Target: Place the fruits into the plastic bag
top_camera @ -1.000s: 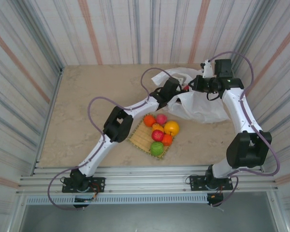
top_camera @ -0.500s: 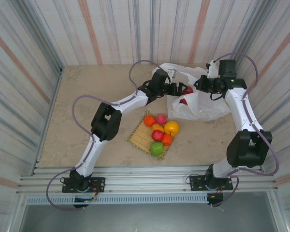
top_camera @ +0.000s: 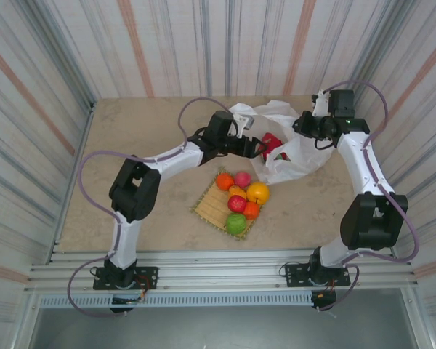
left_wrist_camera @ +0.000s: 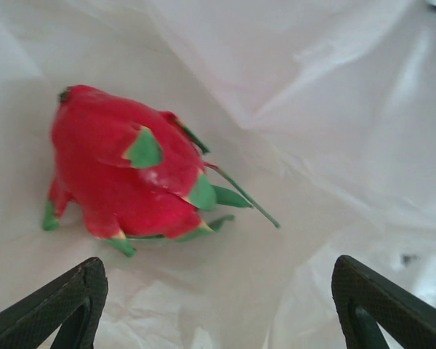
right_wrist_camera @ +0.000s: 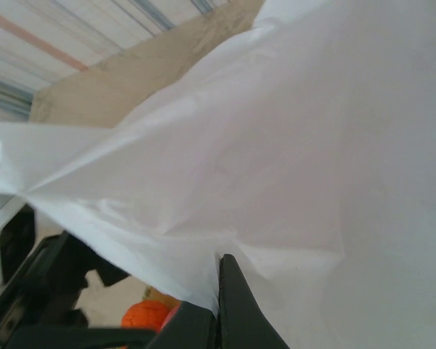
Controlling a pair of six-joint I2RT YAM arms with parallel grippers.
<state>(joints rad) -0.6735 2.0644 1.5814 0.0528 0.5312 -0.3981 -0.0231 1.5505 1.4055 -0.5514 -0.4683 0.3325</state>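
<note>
Left wrist view: a dragon fruit (left_wrist_camera: 123, 167) lies loose inside the plastic bag (left_wrist_camera: 334, 109), just beyond the left gripper (left_wrist_camera: 218, 287), whose fingers are spread wide and empty. Overhead, the left arm reaches rightward to the bag's mouth. The right gripper (top_camera: 307, 125), arm extended, is clenched on the bag's edge. The other fruits (top_camera: 240, 195) sit on the mat (top_camera: 206, 209).

Square woven straw-coloured mat (top_camera: 206, 205) on a beige stone-patterned table (top_camera: 116, 131).
It lies cornerwise toward the near edge, striped panel walls (top_camera: 167, 51) around.
</note>
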